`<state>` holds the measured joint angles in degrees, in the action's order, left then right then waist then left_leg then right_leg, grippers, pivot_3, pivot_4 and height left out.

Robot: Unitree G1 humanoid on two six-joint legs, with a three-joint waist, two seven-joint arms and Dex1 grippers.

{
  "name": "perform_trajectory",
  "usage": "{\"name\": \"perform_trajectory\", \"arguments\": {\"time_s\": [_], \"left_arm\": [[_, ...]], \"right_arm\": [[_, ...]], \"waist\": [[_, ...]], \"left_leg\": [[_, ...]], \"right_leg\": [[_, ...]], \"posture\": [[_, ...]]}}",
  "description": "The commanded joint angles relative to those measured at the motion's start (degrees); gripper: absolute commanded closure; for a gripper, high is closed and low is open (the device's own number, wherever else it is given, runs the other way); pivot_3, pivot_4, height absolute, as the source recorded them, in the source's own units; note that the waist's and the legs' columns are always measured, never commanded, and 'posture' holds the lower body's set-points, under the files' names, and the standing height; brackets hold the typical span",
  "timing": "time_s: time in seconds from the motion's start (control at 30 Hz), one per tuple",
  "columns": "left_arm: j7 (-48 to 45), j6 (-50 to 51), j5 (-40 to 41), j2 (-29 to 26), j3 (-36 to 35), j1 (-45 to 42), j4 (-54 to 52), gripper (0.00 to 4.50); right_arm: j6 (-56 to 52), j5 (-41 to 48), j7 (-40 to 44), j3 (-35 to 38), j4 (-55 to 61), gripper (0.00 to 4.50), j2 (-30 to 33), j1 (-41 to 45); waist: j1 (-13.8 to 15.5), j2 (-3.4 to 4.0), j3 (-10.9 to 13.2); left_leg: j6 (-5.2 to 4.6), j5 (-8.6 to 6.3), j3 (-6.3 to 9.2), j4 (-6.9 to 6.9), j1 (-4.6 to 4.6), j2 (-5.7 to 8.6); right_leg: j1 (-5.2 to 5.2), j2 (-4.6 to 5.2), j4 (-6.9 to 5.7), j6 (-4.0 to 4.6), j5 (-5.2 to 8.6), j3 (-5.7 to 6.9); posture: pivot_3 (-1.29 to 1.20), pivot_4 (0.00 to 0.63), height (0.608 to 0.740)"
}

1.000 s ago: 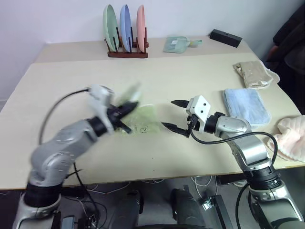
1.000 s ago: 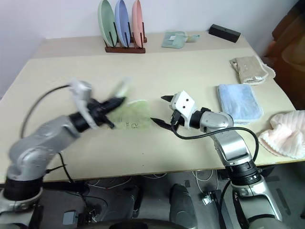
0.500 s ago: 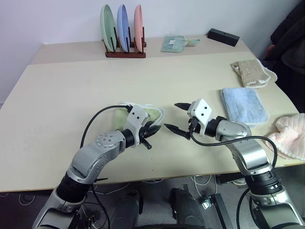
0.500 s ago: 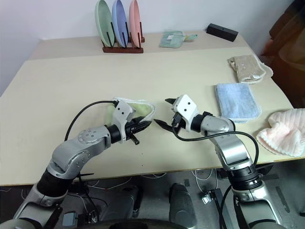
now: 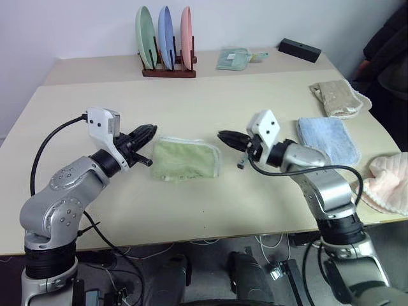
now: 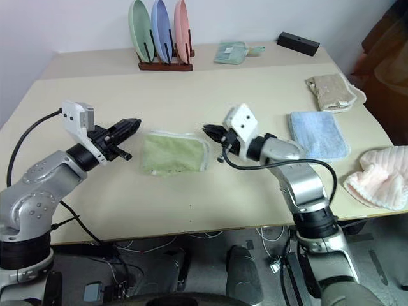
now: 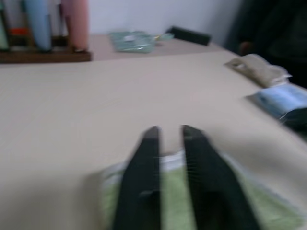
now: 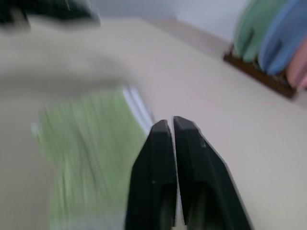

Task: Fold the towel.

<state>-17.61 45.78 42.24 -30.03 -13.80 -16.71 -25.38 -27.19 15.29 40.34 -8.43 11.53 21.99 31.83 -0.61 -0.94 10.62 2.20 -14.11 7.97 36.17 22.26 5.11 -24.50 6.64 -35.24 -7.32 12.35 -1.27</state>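
The towel [image 5: 185, 159], light green with white edging, lies folded flat on the table between my two grippers. My left gripper [image 5: 148, 131] hangs just left of it, a little above the table, shut and holding nothing. At the towel's right edge my right gripper [image 5: 223, 136] points toward it, also shut and holding nothing. In the left wrist view the fingers [image 7: 144, 163] are together over the towel [image 7: 168, 196]. The right wrist view has the two fingers [image 8: 158, 163] pressed together beside the towel [image 8: 91, 143].
A light blue folded towel [image 5: 327, 139], a beige towel [image 5: 338, 97] and a pink cloth [image 5: 387, 185] lie at the right. A rack of three plates [image 5: 167, 48], a small green dustpan [image 5: 235, 58] and a black box [image 5: 301, 50] stand at the back.
The left gripper let go of the towel and drew back to the left, ending shut. The right gripper shut and rose slightly toward the towel's right edge. The towel now lies folded flat.
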Motion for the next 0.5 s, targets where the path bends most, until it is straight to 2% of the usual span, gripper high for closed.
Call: {"name": "perform_trajectory", "arguments": {"time_s": [0.03,0.23,0.33,0.5], "left_arm": [[-0.15,-2.14,-4.36,1.86,5.72,-1.05,1.84,4.43],[-1.16,-7.76,-14.61,4.49,14.02,0.08,12.45,4.43],[-1.44,-10.85,-17.77,6.56,15.15,0.74,18.46,4.43],[-3.70,-15.01,-19.38,7.86,14.60,3.08,18.49,4.43]], "right_arm": [[-1.79,-1.52,-2.27,-3.86,-3.58,4.50,-4.35,2.81],[-2.22,-6.02,-5.42,-8.97,-14.87,4.50,-9.83,2.45],[0.51,-9.99,-7.31,-11.25,-21.44,4.50,-10.63,0.88],[3.54,-10.73,-7.26,-9.64,-22.11,4.50,-10.15,-0.50]], "waist": [[0.03,0.00,0.00],[-0.17,0.02,-0.02],[-0.19,0.04,-0.04],[-0.21,0.09,-0.11]], "left_leg": [[0.00,0.00,0.01,0.00,0.00,0.01],[0.02,0.01,0.00,-0.03,0.00,0.04],[0.02,0.01,-0.02,-0.05,-0.03,0.04],[0.03,0.02,-0.01,-0.04,-0.15,0.03]], "right_leg": [[0.00,0.00,0.00,0.00,0.00,0.00],[-0.06,0.00,-0.05,0.01,-0.02,0.00],[-0.07,0.00,-0.08,0.01,-0.02,0.00],[0.02,0.00,-0.12,0.02,-0.03,-0.01]], "posture": [[0.00,0.150,0.737],[0.00,0.150,0.737],[0.00,0.150,0.737],[0.00,0.150,0.737]]}}
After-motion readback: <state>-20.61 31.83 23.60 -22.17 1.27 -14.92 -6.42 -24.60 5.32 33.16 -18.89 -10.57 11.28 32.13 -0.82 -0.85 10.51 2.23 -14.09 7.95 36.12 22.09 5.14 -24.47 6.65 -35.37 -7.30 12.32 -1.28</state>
